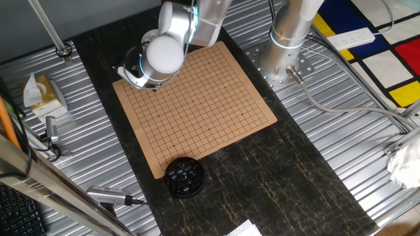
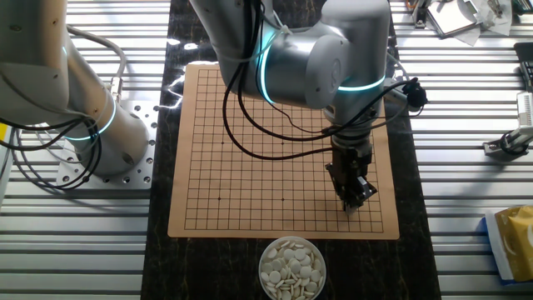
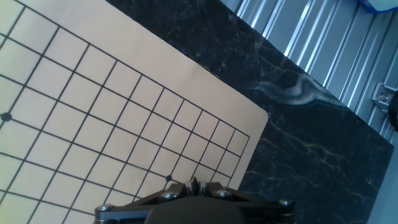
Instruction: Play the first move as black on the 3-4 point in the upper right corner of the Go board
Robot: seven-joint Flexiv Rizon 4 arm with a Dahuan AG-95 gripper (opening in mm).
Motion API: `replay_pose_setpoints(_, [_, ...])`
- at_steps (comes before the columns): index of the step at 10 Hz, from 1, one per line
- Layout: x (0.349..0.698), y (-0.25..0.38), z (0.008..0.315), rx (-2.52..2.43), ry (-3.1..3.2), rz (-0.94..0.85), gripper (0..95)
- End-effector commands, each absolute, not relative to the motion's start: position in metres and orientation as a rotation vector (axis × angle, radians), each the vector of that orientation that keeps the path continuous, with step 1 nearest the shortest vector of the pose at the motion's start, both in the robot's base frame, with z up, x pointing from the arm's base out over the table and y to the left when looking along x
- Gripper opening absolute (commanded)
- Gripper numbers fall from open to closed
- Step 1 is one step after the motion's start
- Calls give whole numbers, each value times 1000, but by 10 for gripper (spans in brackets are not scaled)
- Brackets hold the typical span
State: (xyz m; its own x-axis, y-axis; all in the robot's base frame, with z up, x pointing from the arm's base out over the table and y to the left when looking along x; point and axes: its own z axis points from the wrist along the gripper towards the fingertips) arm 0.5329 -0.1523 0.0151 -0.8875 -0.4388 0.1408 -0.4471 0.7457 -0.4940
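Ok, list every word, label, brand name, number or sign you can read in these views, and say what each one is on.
No readable text in any view.
Go board: only grid lines and dots, no lettering.
Papers at the table edge: too small and cut off to read.
Yellow box: any print is too blurred to read.
Arm: glowing rings only, no legible brand.

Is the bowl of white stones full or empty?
Full: the bowl below the board is heaped to its rim with white stones.
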Motion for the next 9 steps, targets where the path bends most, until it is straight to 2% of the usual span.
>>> replay_pose_setpoints(1, [533, -152, 15, 744, -2918, 837, 0])
replay_pose_setpoints(9, [531, -154, 14, 746, -2923, 835, 0])
